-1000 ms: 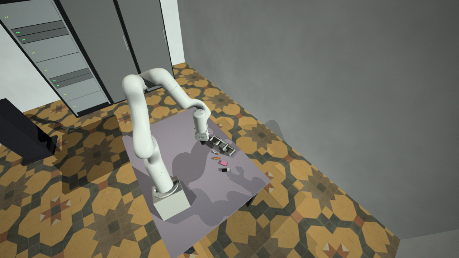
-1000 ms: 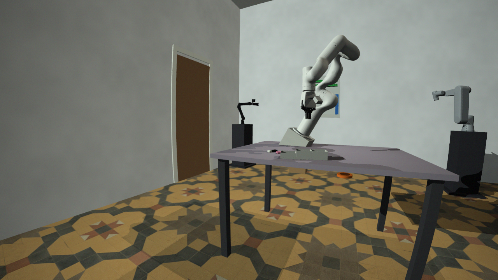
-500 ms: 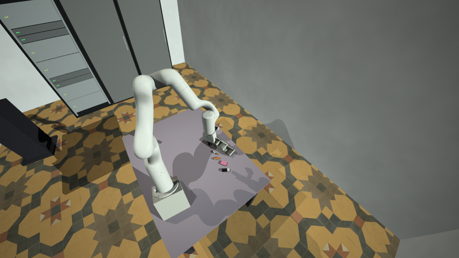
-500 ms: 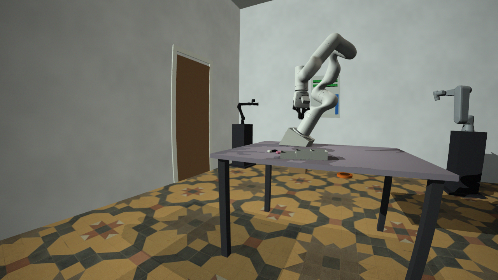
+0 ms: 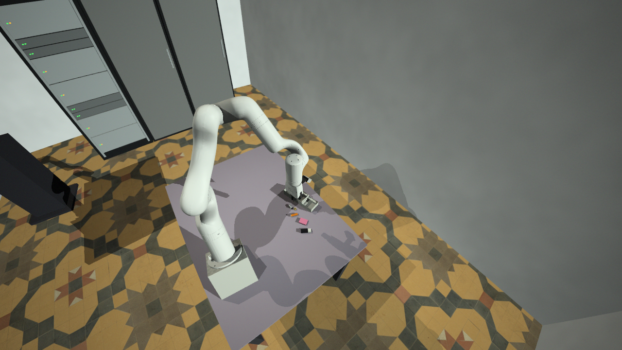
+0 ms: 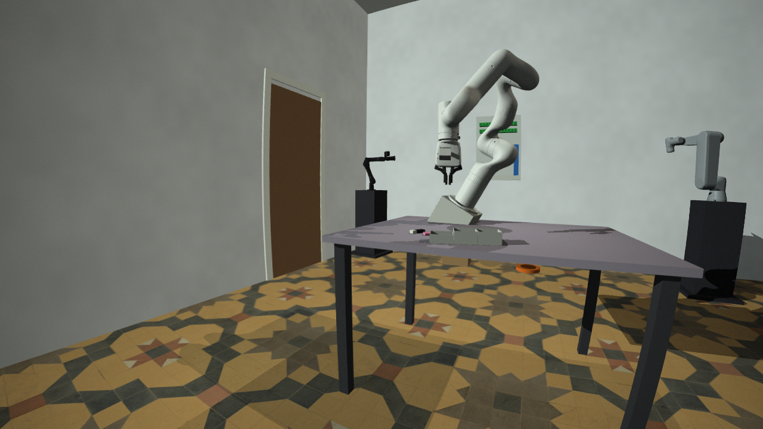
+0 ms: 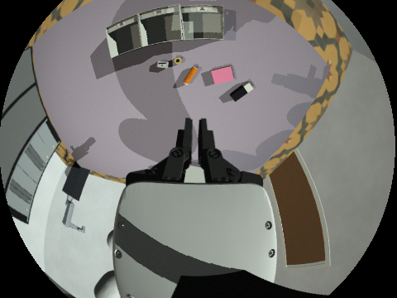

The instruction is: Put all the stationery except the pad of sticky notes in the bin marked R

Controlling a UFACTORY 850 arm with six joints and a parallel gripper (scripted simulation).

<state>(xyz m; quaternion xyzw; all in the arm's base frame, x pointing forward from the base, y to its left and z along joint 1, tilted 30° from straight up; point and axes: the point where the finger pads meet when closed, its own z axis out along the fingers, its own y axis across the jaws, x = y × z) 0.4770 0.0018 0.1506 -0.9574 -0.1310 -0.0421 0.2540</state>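
My gripper is slightly open and empty; it hangs well above the table, also in the exterior view. A row of three joined grey bins stands near the table's far edge; I cannot read their letters. In front of the bins lie a small white and black item, a small dark ring, an orange stick-like item, a pink pad of sticky notes and a black and white block. In the top view the gripper is above the far left end of the bins.
The items lie in a line from the bins towards the table's edge. The arm's base stands on a grey block at the table's other side. An orange ring lies on the floor beyond the table.
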